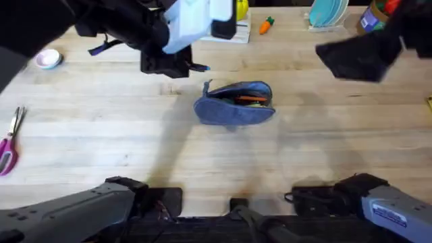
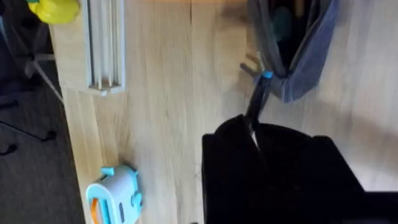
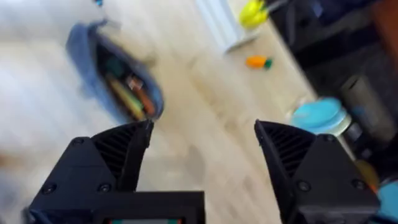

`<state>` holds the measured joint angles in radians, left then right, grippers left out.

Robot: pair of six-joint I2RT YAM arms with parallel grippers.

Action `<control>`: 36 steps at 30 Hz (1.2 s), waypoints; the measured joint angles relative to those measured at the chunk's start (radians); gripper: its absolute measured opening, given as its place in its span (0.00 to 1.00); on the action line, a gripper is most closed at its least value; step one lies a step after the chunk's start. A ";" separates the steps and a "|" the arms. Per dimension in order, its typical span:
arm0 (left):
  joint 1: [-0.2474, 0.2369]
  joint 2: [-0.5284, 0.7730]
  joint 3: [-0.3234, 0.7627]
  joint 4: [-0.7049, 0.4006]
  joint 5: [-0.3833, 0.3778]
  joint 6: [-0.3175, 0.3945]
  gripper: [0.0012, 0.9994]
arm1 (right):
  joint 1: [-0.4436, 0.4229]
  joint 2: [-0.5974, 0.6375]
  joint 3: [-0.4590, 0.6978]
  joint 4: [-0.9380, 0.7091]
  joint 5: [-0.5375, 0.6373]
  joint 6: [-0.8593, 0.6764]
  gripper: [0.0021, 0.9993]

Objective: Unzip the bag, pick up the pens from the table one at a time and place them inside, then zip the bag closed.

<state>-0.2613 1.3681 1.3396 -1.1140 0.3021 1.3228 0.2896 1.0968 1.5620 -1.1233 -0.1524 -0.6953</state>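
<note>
Left hand (image 1: 192, 66): held the dark blue-tipped pen (image 2: 258, 93), tip just beside the pouch's open end.
Pouch (image 1: 235, 103): oblong blue-grey denim, unzipped mid-worktop, long axis along the far edge.
Right hand (image 3: 204, 149): wide, empty.

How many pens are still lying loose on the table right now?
0. No pen lies loose on the table. The left gripper holds a dark pen with a blue end beside the open bag; orange and green pens sit inside, perhaps hiding others.

Light wooden table (image 1: 135, 135): open bag (image 1: 235, 103) mid-tabletop; pink-handled scissors (image 1: 9, 145) at left edge; toy carrot (image 1: 266, 25) near far edge.
</note>
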 joint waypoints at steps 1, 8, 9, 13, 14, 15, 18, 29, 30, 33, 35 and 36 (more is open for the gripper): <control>-0.021 -0.002 0.000 0.004 0.011 -0.030 0.04 | -0.005 -0.008 0.000 -0.031 0.000 0.006 1.00; -0.177 0.002 0.000 0.086 0.087 -0.208 0.04 | -0.033 -0.077 -0.065 -0.103 -0.026 0.024 1.00; -0.200 0.002 0.000 0.103 0.093 -0.229 0.04 | -0.038 -0.096 -0.093 -0.099 -0.030 0.028 1.00; -0.284 0.004 0.000 0.158 0.105 -0.308 0.04 | -0.071 -0.167 -0.205 -0.058 -0.037 0.059 1.00; -0.299 0.006 0.000 0.172 0.107 -0.327 0.04 | -0.080 -0.186 -0.230 -0.046 -0.038 0.068 1.00; -0.318 0.012 0.000 0.190 0.110 -0.353 0.04 | -0.088 -0.204 -0.256 -0.032 -0.039 0.077 1.00; -0.357 0.042 0.000 0.261 0.120 -0.444 0.04 | -0.107 -0.260 -0.319 0.006 -0.040 0.108 1.00; -0.393 0.230 0.000 0.318 0.130 -0.684 0.04 | -0.112 -0.316 -0.345 0.087 -0.040 0.141 1.00; -0.393 0.241 0.000 0.318 0.132 -0.700 0.04 | -0.112 -0.316 -0.345 0.096 -0.039 0.142 1.00; -0.393 0.287 0.000 0.301 0.137 -0.763 0.04 | -0.112 -0.316 -0.346 0.105 -0.039 0.142 1.00; -0.393 0.300 0.000 0.278 0.139 -0.774 0.04 | -0.112 -0.316 -0.346 0.103 -0.040 0.142 1.00; -0.393 0.305 0.000 0.262 0.137 -0.778 0.04 | -0.112 -0.316 -0.346 0.101 -0.040 0.142 1.00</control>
<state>-0.6540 1.6735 1.3396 -0.8515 0.4396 0.5452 0.1780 0.7807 1.2163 -1.0219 -0.1919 -0.5529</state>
